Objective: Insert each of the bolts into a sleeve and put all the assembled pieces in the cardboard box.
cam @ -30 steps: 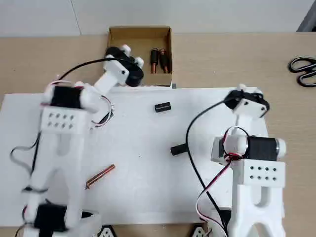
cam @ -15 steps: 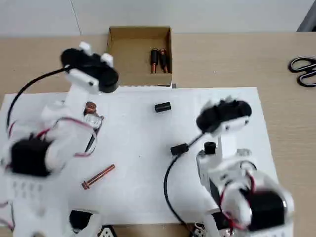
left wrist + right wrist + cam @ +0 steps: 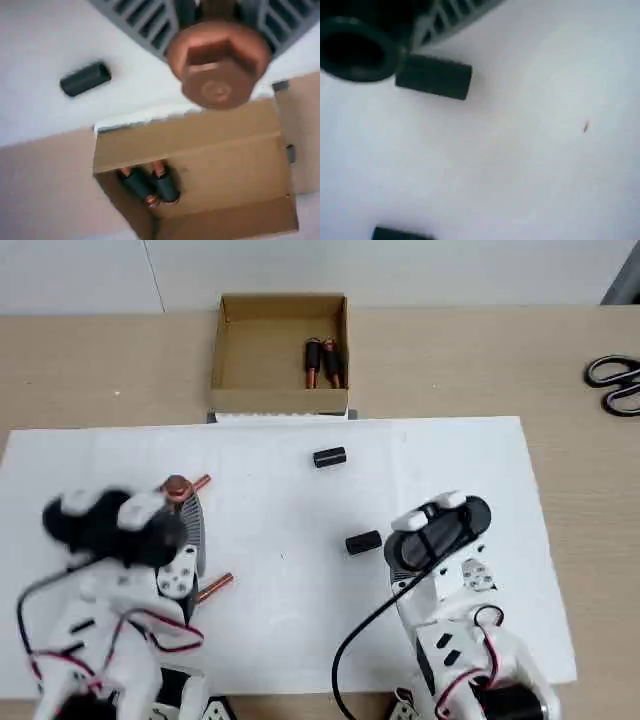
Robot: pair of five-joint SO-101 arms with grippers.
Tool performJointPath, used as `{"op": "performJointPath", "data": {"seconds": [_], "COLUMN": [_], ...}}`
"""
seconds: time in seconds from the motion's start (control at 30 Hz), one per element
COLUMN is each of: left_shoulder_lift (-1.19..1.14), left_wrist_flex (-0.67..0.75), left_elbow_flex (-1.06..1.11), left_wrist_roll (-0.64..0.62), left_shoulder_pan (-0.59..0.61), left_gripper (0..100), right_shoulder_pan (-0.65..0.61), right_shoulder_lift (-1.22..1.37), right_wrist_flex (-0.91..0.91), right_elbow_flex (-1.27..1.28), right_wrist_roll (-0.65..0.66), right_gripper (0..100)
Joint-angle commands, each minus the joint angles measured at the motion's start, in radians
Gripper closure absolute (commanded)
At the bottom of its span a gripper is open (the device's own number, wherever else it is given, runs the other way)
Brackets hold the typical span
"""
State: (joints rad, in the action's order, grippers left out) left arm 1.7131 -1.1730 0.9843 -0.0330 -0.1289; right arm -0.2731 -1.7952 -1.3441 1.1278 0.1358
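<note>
High view: copper bolt [image 3: 180, 486] with a hexagonal head, pinched between the grey ribbed pads of the left hand [image 3: 184, 498], over the left part of the white sheet [image 3: 280, 640]. Left arm folded low near the tabletop's [image 3: 100, 360] front edge. Right hand [image 3: 405, 540] just beside a black sleeve [image 3: 363, 541]; its grip cannot be told

Bright, even light from above casts only soft, faint shadows inside the cardboard box [image 3: 260, 350].

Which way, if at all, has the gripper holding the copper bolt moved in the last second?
Yes. The left gripper, shut on a bolt, has pulled back from the cardboard box toward the table's near edge.
</note>
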Motion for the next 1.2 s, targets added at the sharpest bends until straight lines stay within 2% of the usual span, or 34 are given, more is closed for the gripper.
{"op": "performJointPath", "data": {"seconds": [0.0, 0.13, 0.23, 0.6, 0.83, 1.0, 1.17], "left_shoulder_lift": [0.1, 0.069, 0.071, 0.071, 0.071, 0.071, 0.071], "left_wrist_flex": [0.074, 0.092, 0.176, 0.476, 0.483, 0.483, 0.486], "left_elbow_flex": [0.101, 0.084, 0.133, 0.349, 0.387, 0.414, 0.42], "left_wrist_roll": [-0.126, -0.385, -0.465, -0.479, -0.519, -0.522, -0.522], "left_shoulder_pan": [0.003, -0.009, -0.017, -0.035, -0.181, -0.224, -0.275], "left_gripper": [99, 99, 99, 99, 99, 99, 99], "right_shoulder_pan": [-0.013, -0.015, -0.022, -0.303, -0.334, -0.354, -0.426], "right_shoulder_lift": [-0.018, -0.01, -0.01, -0.01, -0.01, -0.008, -0.008], "right_wrist_flex": [0.11, 0.202, 0.28, 0.619, 0.782, 0.786, 0.786], "right_elbow_flex": [0.057, 0.138, 0.195, 0.434, 0.554, 0.557, 0.557], "right_wrist_roll": [0.008, 0.008, 0.008, 0.009, 0.081, 0.084, 0.084], "right_gripper": [99.6, 99.6, 99.6, 99.6, 99.6, 99.6, 99.6]}}
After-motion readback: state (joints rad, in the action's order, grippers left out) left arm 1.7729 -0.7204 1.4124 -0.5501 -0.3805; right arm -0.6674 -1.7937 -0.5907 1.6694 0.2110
